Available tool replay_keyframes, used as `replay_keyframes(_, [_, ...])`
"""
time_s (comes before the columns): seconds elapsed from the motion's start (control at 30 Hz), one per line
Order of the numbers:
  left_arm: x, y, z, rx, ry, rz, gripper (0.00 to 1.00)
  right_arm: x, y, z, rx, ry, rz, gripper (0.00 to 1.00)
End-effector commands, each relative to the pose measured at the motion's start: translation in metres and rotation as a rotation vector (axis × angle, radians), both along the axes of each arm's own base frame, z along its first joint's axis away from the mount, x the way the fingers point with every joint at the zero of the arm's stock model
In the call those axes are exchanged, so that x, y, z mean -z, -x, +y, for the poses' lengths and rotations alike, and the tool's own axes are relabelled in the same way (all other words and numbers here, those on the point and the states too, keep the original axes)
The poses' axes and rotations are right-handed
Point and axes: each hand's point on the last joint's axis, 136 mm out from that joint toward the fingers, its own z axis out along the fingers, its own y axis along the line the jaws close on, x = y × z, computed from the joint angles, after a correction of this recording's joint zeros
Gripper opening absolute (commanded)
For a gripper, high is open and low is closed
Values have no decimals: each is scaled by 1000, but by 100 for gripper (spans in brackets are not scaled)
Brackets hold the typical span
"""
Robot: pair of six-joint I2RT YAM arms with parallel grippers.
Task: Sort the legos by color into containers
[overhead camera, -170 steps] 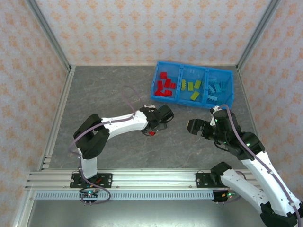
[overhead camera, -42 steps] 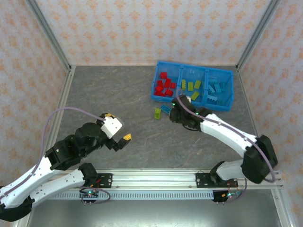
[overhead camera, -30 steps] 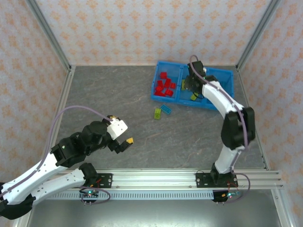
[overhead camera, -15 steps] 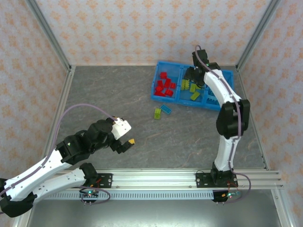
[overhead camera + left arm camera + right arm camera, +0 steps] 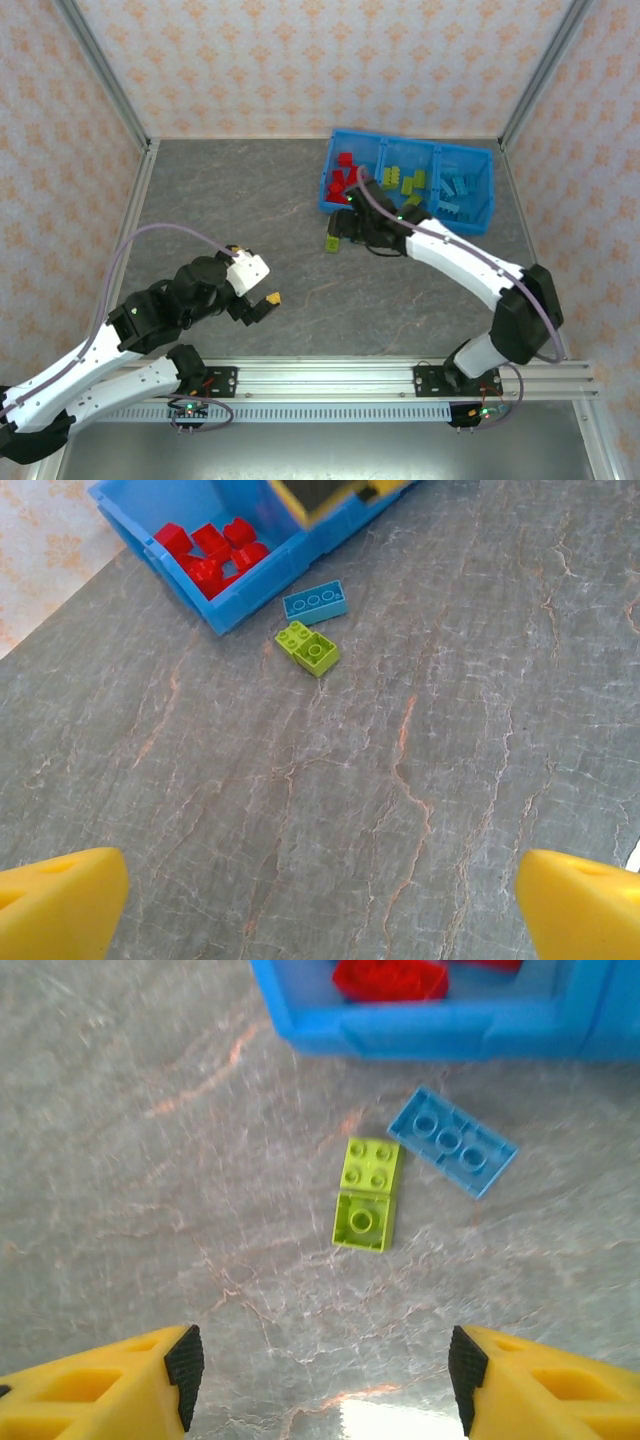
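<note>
Two loose legos lie on the table just in front of the blue tray (image 5: 462, 224): a lime one (image 5: 366, 1195) (image 5: 309, 648) (image 5: 331, 242) and a light blue flat one (image 5: 452, 1141) (image 5: 315, 602). My right gripper (image 5: 320, 1380) (image 5: 342, 226) hovers open over them with nothing between its fingers. The containers hold red legos (image 5: 343, 172) on the left, lime ones (image 5: 400, 180) in the middle and light blue ones (image 5: 458, 188) on the right. My left gripper (image 5: 268, 300) (image 5: 320, 905) is wide open and empty, well back from the loose legos.
The tray's front wall (image 5: 420, 1030) stands right behind the loose pieces. Patterned walls with metal frame posts (image 5: 105, 90) enclose the grey marbled table (image 5: 230, 200). The right arm (image 5: 470, 265) stretches diagonally across the table's right half.
The right arm swung back from over the tray's middle compartment to the two loose legos, and its jaws are opening. The left arm had already risen and drawn back.
</note>
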Motion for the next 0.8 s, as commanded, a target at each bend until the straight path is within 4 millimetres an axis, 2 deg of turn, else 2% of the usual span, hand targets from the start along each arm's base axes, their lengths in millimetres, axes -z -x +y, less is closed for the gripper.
replay_keyframes(0.0, [-2, -2, 6, -25, -7, -5, 100, 35, -15, 8, 73, 38, 21, 68])
replay_keyframes(0.1, [-1, -2, 7, -30, -14, -1, 100, 61, -21, 27, 46, 65, 78, 69])
replay_keyframes(0.27, [1, -2, 8, -37, -20, 0, 100, 92, -37, 34, 48, 165, 92, 70])
replay_keyframes(0.47, [2, -3, 7, -37, -27, 5, 100, 119, -52, 28, 62, 287, 81, 58])
replay_keyframes(0.6, [4, -4, 8, -43, -39, 12, 100, 132, -48, 29, 57, 293, 114, 44])
replay_keyframes(0.7, [4, -4, 8, -41, -39, 15, 100, 132, -43, 26, 60, 282, 122, 32])
replay_keyframes(0.77, [4, -4, 8, -42, -36, 14, 100, 130, -37, 22, 60, 273, 124, 29])
